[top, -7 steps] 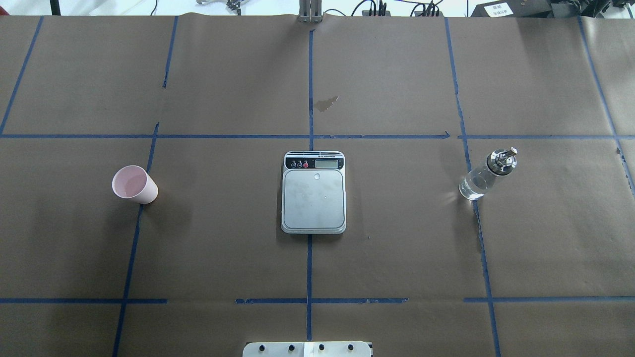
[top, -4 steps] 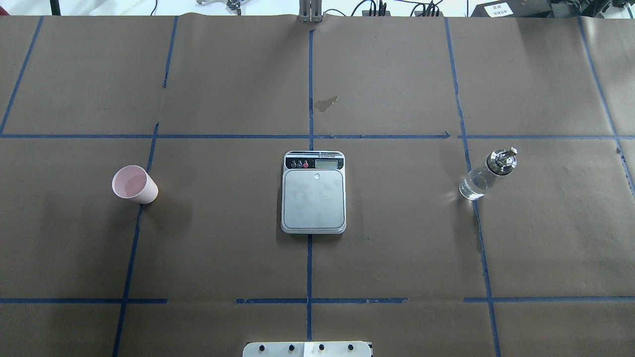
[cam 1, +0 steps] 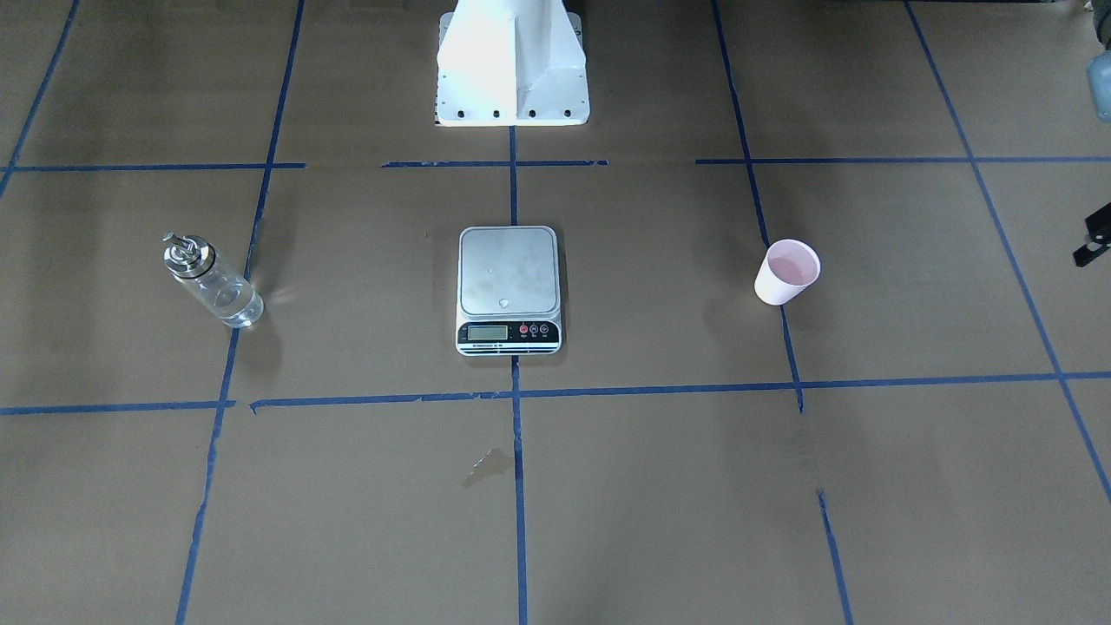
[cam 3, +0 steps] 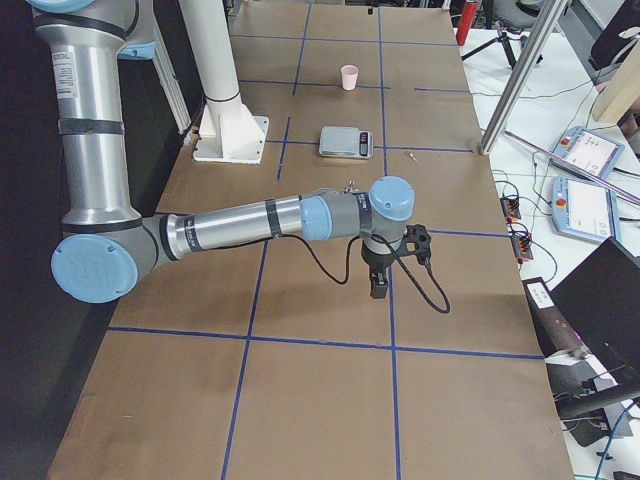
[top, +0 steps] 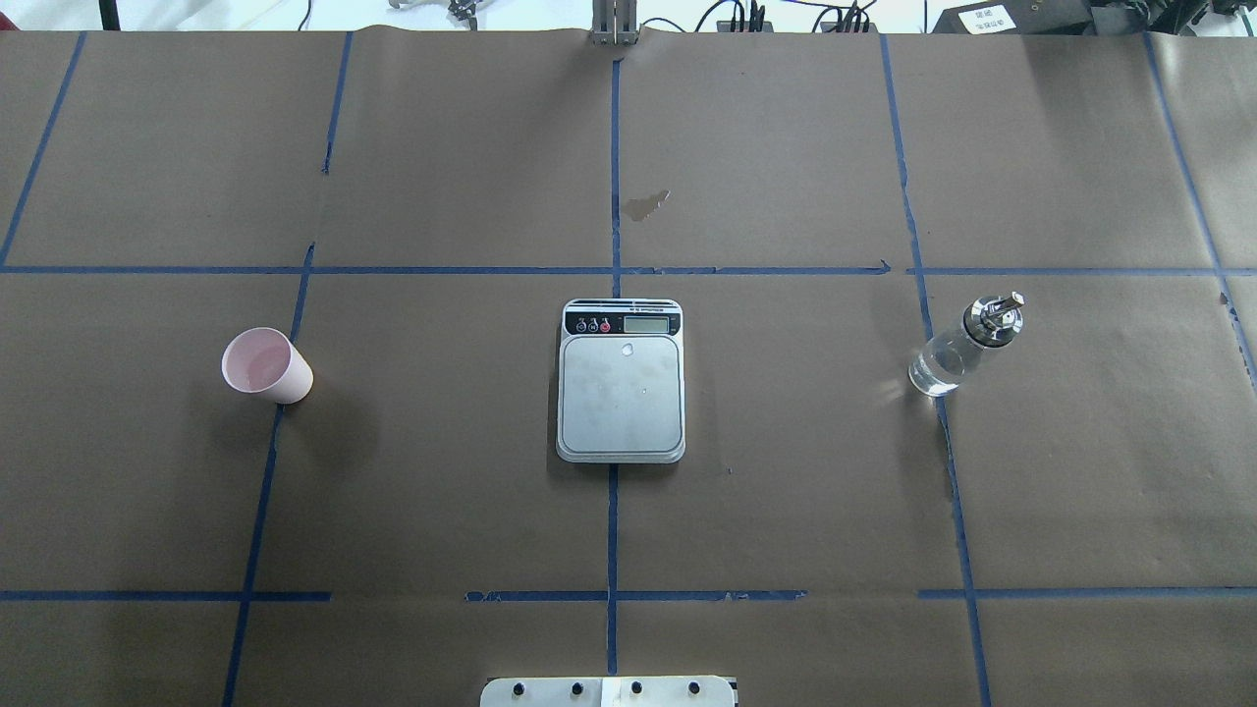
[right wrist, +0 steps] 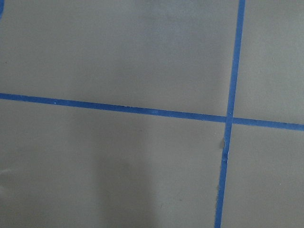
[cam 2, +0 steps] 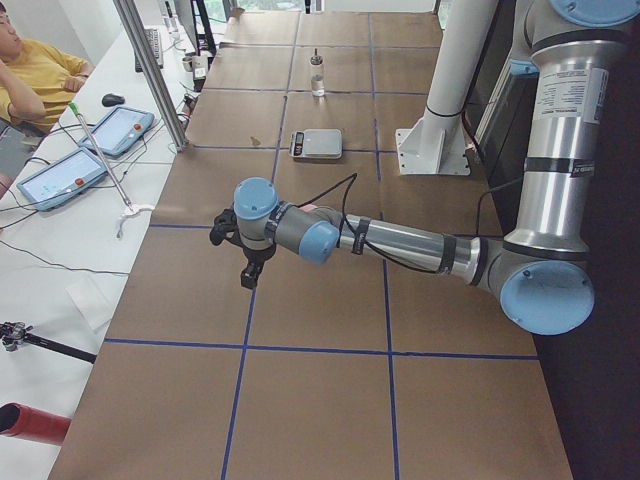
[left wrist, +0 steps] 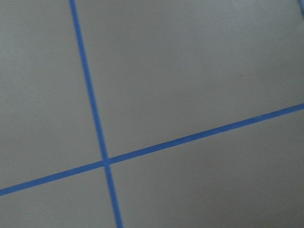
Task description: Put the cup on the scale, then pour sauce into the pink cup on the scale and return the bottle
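The pale pink cup point(top: 265, 365) stands upright on the brown paper, far left of the scale point(top: 621, 393); it also shows in the front-facing view point(cam 1: 787, 272). The scale's steel platform point(cam 1: 509, 271) is bare apart from a small droplet. The clear glass bottle point(top: 962, 349) with a silver spout stands far right of the scale, holding clear sauce point(cam 1: 227, 299). My left gripper point(cam 2: 250, 272) and right gripper point(cam 3: 380, 283) hang high over the table ends, far from all three things. Both are open. Both wrist views show only paper and blue tape.
A small wet stain point(top: 645, 204) marks the paper beyond the scale. The white robot pedestal point(cam 1: 512, 61) stands at the table's near edge. Tablets point(cam 2: 120, 128) and a metal post point(cam 2: 150, 70) stand on the operators' side, where a person point(cam 2: 30, 75) sits.
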Controlling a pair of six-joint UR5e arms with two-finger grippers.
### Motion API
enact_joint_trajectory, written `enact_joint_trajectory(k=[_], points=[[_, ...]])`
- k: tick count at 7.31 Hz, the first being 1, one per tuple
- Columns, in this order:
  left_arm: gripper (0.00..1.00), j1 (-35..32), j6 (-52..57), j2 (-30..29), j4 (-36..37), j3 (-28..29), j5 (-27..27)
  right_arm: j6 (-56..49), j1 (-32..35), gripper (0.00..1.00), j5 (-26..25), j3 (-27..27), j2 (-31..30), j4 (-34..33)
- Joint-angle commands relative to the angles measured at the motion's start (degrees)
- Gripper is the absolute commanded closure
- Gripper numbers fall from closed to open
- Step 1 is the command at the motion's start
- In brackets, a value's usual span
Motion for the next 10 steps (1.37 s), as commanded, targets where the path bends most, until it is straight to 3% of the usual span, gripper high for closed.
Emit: enact_joint_trajectory(k=[1, 3, 10], points=[[0.0, 11.3, -16.1, -0.6, -2.1, -6.4, 0.9, 0.1, 0.0, 0.0, -0.1, 2.4, -2.2, 0.1], [0.02, 20.1, -24.2, -1.9, -4.6, -5.6, 7.3, 0.1, 0.0, 0.0, -0.1, 3.0, -2.3, 0.1], [0.06, 24.3, -25.2, -4.5, -4.7, 0.1, 7.3, 0.1, 0.0, 0.0, 0.1, 2.8, -2.3, 0.0]])
